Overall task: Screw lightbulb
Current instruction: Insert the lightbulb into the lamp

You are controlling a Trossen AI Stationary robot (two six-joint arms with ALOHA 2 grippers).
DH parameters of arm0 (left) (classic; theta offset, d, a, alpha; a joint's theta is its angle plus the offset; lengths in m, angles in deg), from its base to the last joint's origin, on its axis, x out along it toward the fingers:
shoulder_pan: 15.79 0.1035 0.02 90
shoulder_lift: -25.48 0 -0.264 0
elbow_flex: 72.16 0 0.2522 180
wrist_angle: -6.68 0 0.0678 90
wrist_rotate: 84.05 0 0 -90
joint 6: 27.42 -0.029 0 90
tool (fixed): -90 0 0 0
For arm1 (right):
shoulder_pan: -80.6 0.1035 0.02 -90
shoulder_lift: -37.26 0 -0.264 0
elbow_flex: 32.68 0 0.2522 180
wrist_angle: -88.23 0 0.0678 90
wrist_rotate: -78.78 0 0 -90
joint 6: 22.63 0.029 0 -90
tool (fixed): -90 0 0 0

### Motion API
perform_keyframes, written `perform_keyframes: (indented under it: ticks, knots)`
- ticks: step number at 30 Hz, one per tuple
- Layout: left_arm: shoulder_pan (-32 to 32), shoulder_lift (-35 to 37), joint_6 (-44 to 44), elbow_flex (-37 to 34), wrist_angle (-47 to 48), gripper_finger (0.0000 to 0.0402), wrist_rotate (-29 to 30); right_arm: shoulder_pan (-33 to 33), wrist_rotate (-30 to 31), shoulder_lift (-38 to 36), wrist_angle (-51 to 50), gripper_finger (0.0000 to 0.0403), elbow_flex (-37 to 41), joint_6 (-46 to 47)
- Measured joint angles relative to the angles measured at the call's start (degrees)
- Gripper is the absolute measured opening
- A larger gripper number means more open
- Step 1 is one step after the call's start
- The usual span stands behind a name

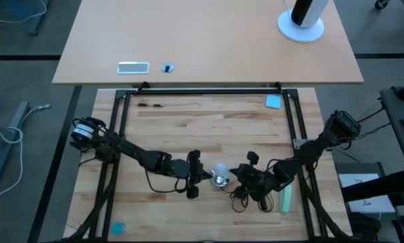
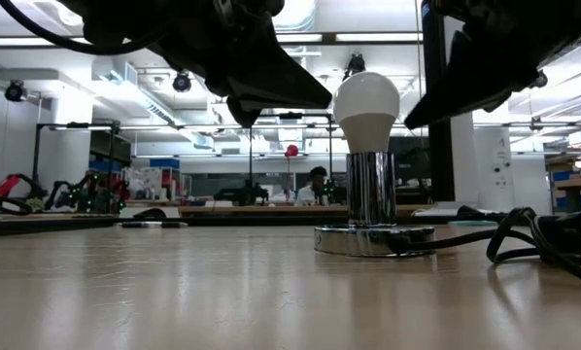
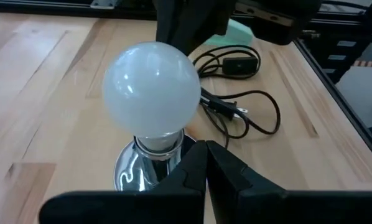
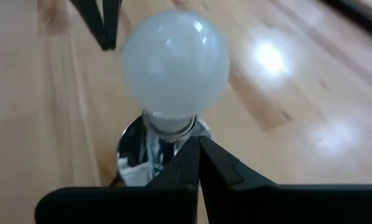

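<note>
The white frosted lightbulb [image 2: 366,107] stands upright with its base in the shiny round socket [image 2: 373,238], which rests on the wooden table near the middle of the front edge. My left gripper [image 2: 324,100] is shut, its tip just left of the bulb's globe. In the left wrist view that tip [image 3: 206,146] points at the bulb's neck. My right gripper [image 2: 407,124] is shut too, its tip just right of the globe. In the right wrist view it [image 4: 198,140] sits close under the bulb [image 4: 175,62]. My left gripper has its shut tip right beside the bulb's left side [image 2: 337,100], slanting down from the table's left; whether it touches, I cannot tell. My right gripper has its shut tip close to the bulb's lower right side [image 2: 395,124], slanting down from the right; whether it touches, I cannot tell.
The socket's black cord [image 1: 246,196] lies coiled on the table just right of the socket, under my right arm. A pale green block [image 1: 285,198] lies beyond it. A blue square [image 1: 273,101] sits at the far right, a thin dark item [image 1: 151,104] at the far left.
</note>
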Motion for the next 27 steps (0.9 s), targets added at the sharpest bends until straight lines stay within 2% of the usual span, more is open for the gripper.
perform_keyframes:
  ticks: [8, 13, 19, 23, 27]
  knots:
    - [0.1, 0.0, 0.1, 0.0, -0.2, 0.0, 1.1, -0.2, -0.6, 0.0, 4.9, 0.0, 0.0, -3.7]
    - [0.0, 0.0, 0.2, 0.0, -0.6, 0.0, 4.2, -0.3, -0.8, 0.0, 7.3, 0.0, 0.0, -5.2]
    - [0.1, 0.1, 0.2, 0.0, -1.0, 0.0, 5.1, -0.3, -3.5, 0.0, 9.5, 0.0, 0.0, -5.8]
    - [0.1, 0.1, 1.0, 0.0, 0.4, 0.0, 5.1, -0.2, -3.9, 0.0, 9.3, 0.0, 0.0, -5.6]
    - [-0.4, 0.7, 1.3, 0.0, 2.3, 0.0, 4.9, -0.2, -3.9, -0.2, 3.7, 0.0, -0.1, -1.4]
